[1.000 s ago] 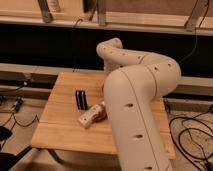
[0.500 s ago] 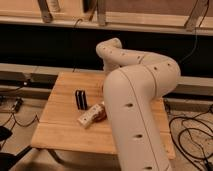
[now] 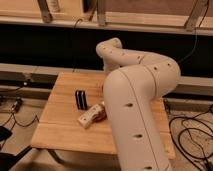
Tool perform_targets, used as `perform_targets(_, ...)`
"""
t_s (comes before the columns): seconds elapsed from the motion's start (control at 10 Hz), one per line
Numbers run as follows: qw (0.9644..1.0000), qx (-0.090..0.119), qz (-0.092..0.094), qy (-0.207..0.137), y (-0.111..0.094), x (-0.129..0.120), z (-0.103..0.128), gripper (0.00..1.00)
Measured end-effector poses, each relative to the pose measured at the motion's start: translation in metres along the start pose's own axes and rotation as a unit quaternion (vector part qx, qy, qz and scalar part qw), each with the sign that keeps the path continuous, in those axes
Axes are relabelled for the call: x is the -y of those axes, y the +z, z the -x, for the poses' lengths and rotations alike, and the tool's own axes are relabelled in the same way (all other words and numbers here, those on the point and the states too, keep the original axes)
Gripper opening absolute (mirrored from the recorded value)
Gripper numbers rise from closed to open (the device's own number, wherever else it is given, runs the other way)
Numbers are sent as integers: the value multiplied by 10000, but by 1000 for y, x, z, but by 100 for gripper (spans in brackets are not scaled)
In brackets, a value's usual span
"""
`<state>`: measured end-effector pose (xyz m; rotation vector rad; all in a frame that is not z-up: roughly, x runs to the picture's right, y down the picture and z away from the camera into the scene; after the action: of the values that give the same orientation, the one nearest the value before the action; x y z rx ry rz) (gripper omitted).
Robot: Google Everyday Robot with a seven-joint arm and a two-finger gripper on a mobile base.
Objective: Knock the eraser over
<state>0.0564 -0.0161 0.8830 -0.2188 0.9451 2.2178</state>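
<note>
While closed claw hides behind arm (image 3: 135,100), eraser (image 3: 81,99) sits near beige block (image 3: 90,117).

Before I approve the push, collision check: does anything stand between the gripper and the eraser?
Nothing visible does. The eraser stands alone on the table; the beige block lies nearer the camera, apart from it. The gripper, shut, is hidden behind the arm.

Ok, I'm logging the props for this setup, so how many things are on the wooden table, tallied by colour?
Black: 1, the eraser
Pale beige: 1, the oblong block
Red-brown: 1, the round object next to that block
Total: 3 on the table
Not counted: the gripper, hidden behind the arm.
</note>
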Motion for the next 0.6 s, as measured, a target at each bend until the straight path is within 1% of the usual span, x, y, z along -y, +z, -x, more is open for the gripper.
perform_targets(0.1, 9999, -14, 65, -133, -3, -8, -2, 0)
perform_targets(0.2, 9985, -36, 191, -508, -11, -28, -13, 0)
perform_targets(0.3, 9944, -29, 309, -1014, -22, -52, -31, 0)
perform_targets(0.4, 9897, -38, 388, -1374, -29, -67, -46, 0)
perform_targets(0.5, 9832, -35, 456, -1769, -37, -81, -62, 0)
perform_targets(0.6, 9771, -33, 508, -2065, -42, -89, -75, 0)
